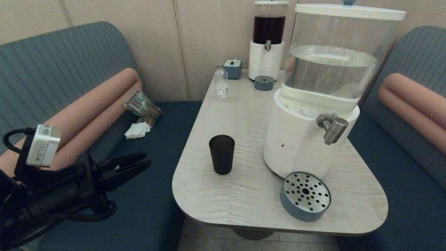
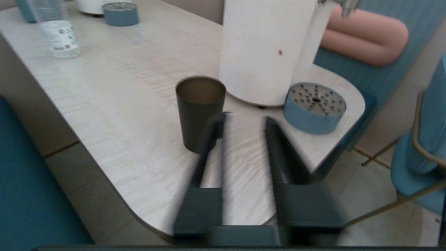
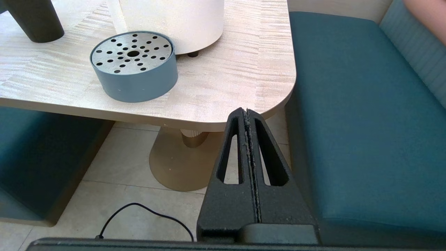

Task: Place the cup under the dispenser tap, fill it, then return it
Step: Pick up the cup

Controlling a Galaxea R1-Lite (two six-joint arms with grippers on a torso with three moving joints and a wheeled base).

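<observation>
The matte black cup (image 1: 222, 154) stands upright and empty on the pale table (image 1: 244, 115), left of the big white dispenser (image 1: 299, 139). The dispenser's steel tap (image 1: 332, 128) juts out over the blue drip tray (image 1: 305, 196). My left gripper (image 1: 141, 163) hovers open off the table's left side, over the bench, short of the cup. In the left wrist view the cup (image 2: 199, 111) stands just beyond my open gripper (image 2: 244, 120), a little to one side of the gap. My right gripper (image 3: 246, 111) is shut and empty, low beside the table's near right corner.
A small clear bottle (image 1: 221, 83), a blue box (image 1: 232, 68) and a dark-liquid dispenser (image 1: 267, 42) with its own drip tray (image 1: 264, 83) stand at the table's far end. Padded benches flank the table. Snack packets and napkins (image 1: 141, 113) lie on the left bench.
</observation>
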